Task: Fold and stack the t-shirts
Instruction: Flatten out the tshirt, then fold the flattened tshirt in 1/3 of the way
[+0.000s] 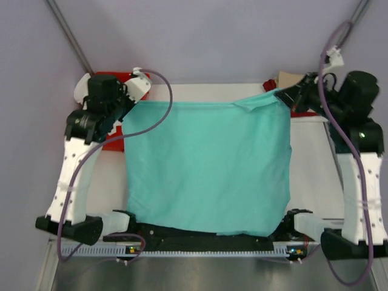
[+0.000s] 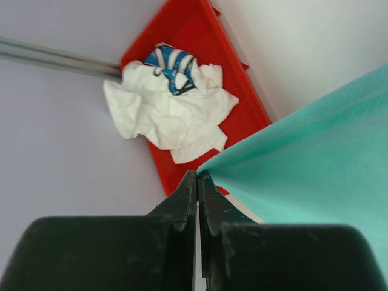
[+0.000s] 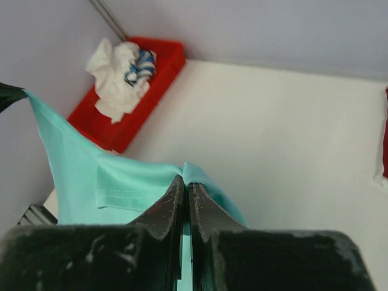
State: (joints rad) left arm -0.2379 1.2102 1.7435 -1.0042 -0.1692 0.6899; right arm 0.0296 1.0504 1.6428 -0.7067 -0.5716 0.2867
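Pinching its top corners, left hand (image 2: 197, 178) and right hand (image 3: 184, 182) spread teal t-shirt (image 1: 206, 170).

Shirt (image 1: 206, 170) spread above table (image 1: 312, 163) centre; tray (image 2: 203, 33) far-left corner, crumpled shirts (image 2: 170, 112) inside.

Red plastic tray (image 1: 113, 143) sits at the far left corner of the white table (image 1: 310, 176). Two thin grey metal poles, left pole (image 1: 68, 35) and right pole (image 1: 359, 14), slant up behind the far corners against a plain lavender wall (image 1: 206, 36). Black strip (image 1: 200, 245) runs along the near edge.
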